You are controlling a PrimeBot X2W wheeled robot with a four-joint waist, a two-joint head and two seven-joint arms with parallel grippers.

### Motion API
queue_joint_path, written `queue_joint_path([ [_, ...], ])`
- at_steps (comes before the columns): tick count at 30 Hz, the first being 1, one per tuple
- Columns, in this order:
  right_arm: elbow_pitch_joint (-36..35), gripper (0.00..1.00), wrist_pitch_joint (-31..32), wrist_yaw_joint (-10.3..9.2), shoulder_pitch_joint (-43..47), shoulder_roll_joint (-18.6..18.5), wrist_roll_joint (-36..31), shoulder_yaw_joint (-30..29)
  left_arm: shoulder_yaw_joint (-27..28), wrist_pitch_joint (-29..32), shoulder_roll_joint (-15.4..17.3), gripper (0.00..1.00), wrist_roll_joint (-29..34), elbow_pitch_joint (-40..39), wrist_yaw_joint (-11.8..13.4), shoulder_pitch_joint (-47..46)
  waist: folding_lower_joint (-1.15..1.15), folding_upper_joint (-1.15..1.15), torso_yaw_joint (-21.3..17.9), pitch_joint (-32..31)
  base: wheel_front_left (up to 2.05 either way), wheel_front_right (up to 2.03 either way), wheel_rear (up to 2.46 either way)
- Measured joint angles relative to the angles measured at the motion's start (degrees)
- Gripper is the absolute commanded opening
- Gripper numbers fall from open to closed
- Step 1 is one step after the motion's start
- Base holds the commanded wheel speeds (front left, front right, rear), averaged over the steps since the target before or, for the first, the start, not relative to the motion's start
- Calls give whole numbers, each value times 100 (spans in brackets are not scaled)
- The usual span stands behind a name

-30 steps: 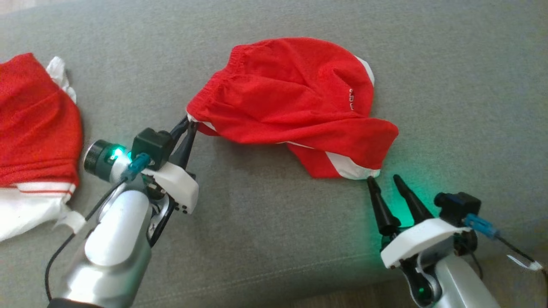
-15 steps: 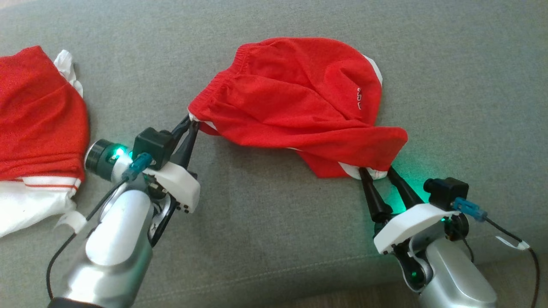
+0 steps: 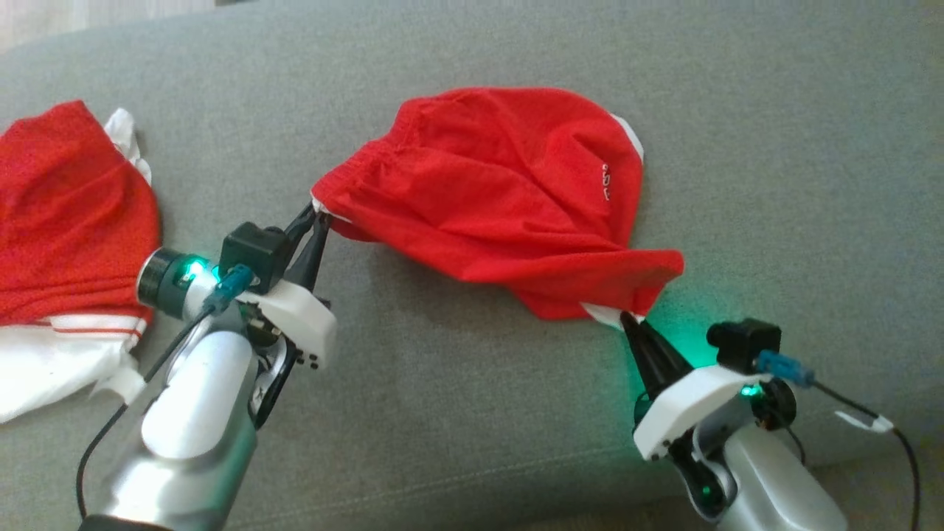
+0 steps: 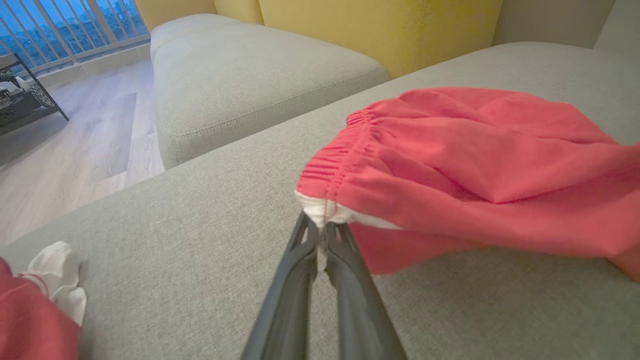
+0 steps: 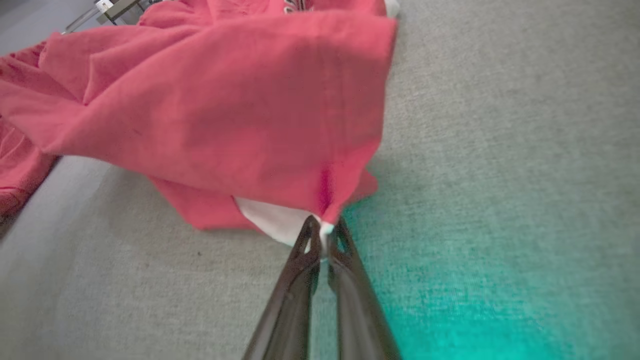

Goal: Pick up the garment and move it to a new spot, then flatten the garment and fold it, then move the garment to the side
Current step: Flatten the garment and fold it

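The garment [image 3: 501, 199] is a pair of red shorts with white trim, lying crumpled on the grey sofa cushion [image 3: 457, 413]. My left gripper [image 3: 316, 215] is shut on the waistband's near corner, where white lining shows [image 4: 325, 212]. In the left wrist view the elastic band bunches just above my gripper [image 4: 321, 235]. My right gripper [image 3: 628, 319] is shut on the white-edged hem corner of the garment's [image 5: 225, 110] leg, at the lower right. In the right wrist view the gripper [image 5: 324, 231] pinches that corner.
A second red and white garment [image 3: 66, 221] lies at the far left of the cushion. Another grey cushion [image 4: 250, 80] and a yellow backrest [image 4: 375, 30] stand beyond, with wooden floor [image 4: 70, 145] to the side. Green light glows on the fabric by the right gripper.
My right gripper moved up to the hem corner with open fingers, then shut on it. The left gripper has kept its hold on the waistband. The camera view has shifted slightly.
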Motion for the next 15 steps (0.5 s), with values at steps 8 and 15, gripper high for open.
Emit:
queue_joint_path([
  [8, -949, 0, 361, 0, 543, 1, -644, -224, -29, 151, 25, 0, -114, 18, 48, 132, 0, 0, -1, -345, 0, 0, 0],
  [15, -2376, 0, 951, 0, 842, 4, -1122, -669, -42, 702, 265, 0, -470, -432, -162, 554, -1, 0, 92, -670, 0, 0, 0],
])
